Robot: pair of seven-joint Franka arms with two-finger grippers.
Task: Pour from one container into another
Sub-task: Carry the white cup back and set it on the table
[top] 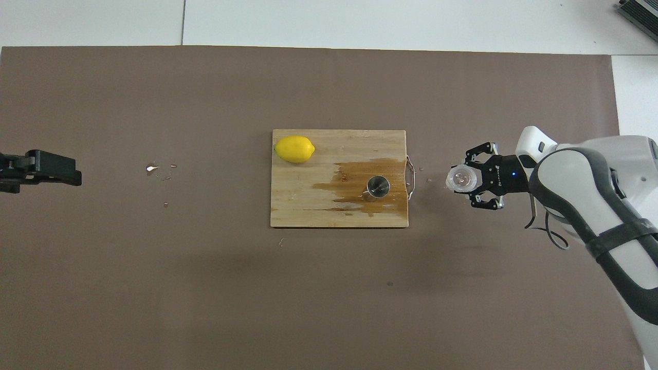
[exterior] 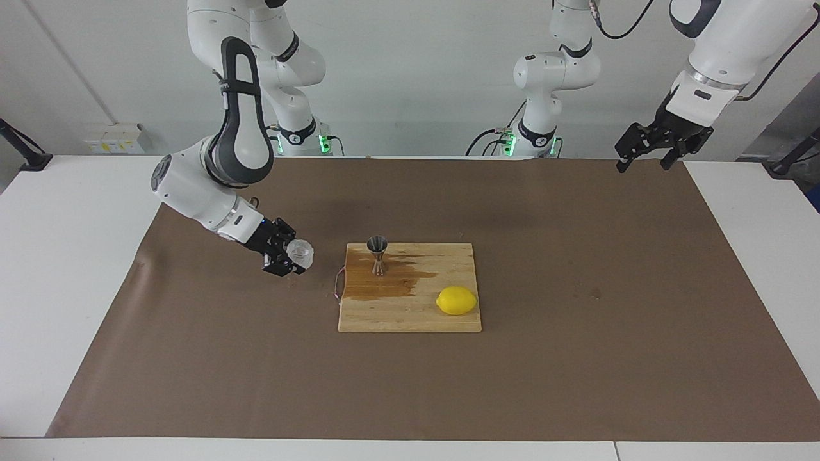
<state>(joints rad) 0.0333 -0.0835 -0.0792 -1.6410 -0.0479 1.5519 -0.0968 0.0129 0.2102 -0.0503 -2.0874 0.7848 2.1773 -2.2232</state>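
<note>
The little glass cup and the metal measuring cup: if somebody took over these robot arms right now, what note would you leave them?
Right gripper: shut on the glass cup, low over the brown mat, off the right arm's end of the cutting board.
Left gripper: open, empty, waiting raised over the left arm's end of the table.
Jigger: upright on the board, in a brown wet patch. Lemon on the board too.
Done: the cup looks clear and emptied; some liquid spilled on the board.
Left: set the cup down on the mat and let go.
</note>
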